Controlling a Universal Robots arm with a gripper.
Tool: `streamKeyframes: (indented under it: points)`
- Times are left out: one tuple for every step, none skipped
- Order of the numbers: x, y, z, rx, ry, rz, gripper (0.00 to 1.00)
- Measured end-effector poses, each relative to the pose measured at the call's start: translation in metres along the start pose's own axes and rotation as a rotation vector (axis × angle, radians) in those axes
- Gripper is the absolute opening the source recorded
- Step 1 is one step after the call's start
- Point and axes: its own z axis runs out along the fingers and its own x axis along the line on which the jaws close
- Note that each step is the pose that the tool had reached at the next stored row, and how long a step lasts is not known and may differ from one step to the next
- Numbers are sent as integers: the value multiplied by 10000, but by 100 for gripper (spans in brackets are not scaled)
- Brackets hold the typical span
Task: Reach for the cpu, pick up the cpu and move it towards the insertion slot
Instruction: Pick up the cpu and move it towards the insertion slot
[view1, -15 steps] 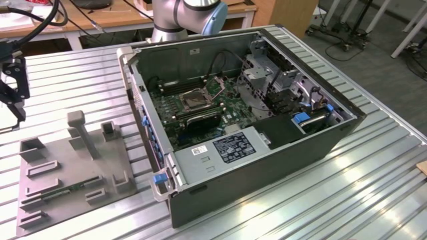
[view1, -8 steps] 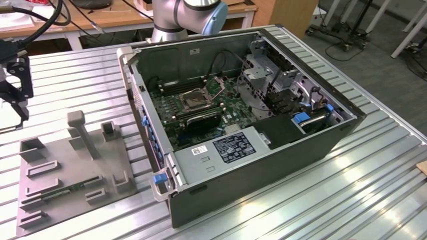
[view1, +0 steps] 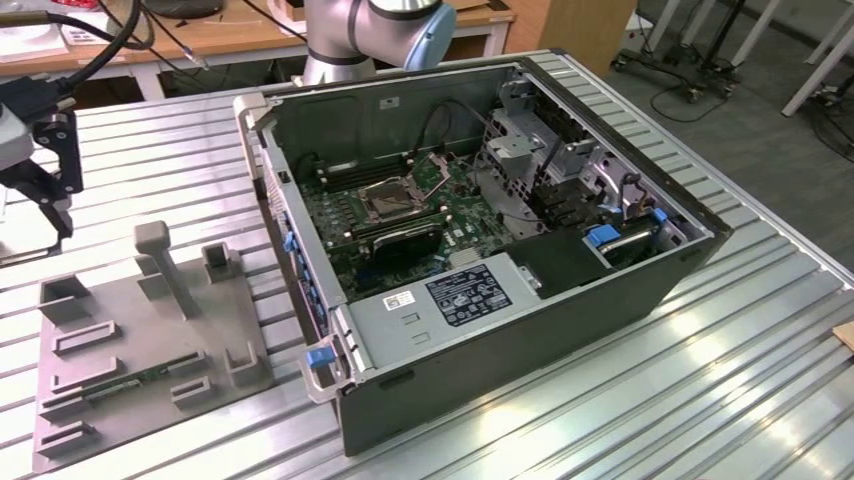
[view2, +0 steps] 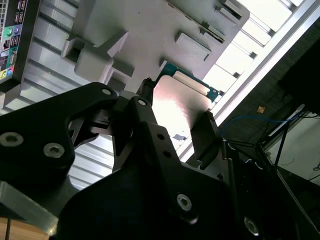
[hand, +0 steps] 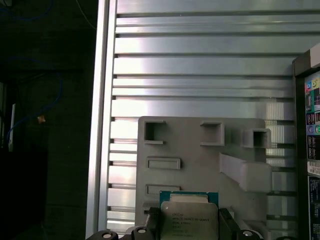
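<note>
Black-fingered and hard up against the lens in the second wrist view, the gripper (view2: 176, 116) is clamped on the cpu (view2: 182, 97), one finger (view2: 204, 134) on each of two opposite edges, a hold that leaves the silvery top exposed and presumably presents the chip flat to its socket. It hangs over the grey plastic holder (hand: 200, 155), whose recesses show behind it in the first wrist view (the green-rimmed chip appears lifted clear of the holder rather than resting in it). At the exterior view's left, the gripper is well apart from the insertion slot (view1: 396, 198), which lies on the motherboard (view1: 454, 215) inside the open computer case (view1: 641, 290); the carry toward it looks barely begun. Case and holder rest on a ribbed aluminium table (view1: 747, 380), with a wooden desk (view1: 254, 30) and grey floor (view1: 761, 90) beyond
</note>
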Motion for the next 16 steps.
streamKeyframes:
  points:
    - [-14, 0, 0, 0, 0, 0, 54]
    - [-27, 0, -1, 1, 1, 1, 54]
    - [-40, -1, 0, 0, 0, 0, 54]
    - [-51, -1, 0, 0, 0, 1, 54]
    - [-63, -1, 0, 0, 0, 1, 54]
    - [-74, -1, 0, 0, 0, 1, 54]
    - [-85, -1, 0, 0, 0, 1, 54]
    - [-94, -2, 0, 0, -1, 1, 54]
    - [-103, -2, 0, 0, 0, 1, 54]
    - [-111, -2, 0, 0, 1, 0, 54]
    - [-118, -2, 0, 0, 0, 1, 54]
    - [-125, -2, 0, 0, 0, 1, 54]
    - [-132, -2, 0, 0, 0, 1, 54]
    - [-138, -2, 0, 0, 0, 1, 54]
    - [-146, -3, 0, 0, 1, 0, 54]
    - [-154, -3, 0, 0, 0, 1, 54]
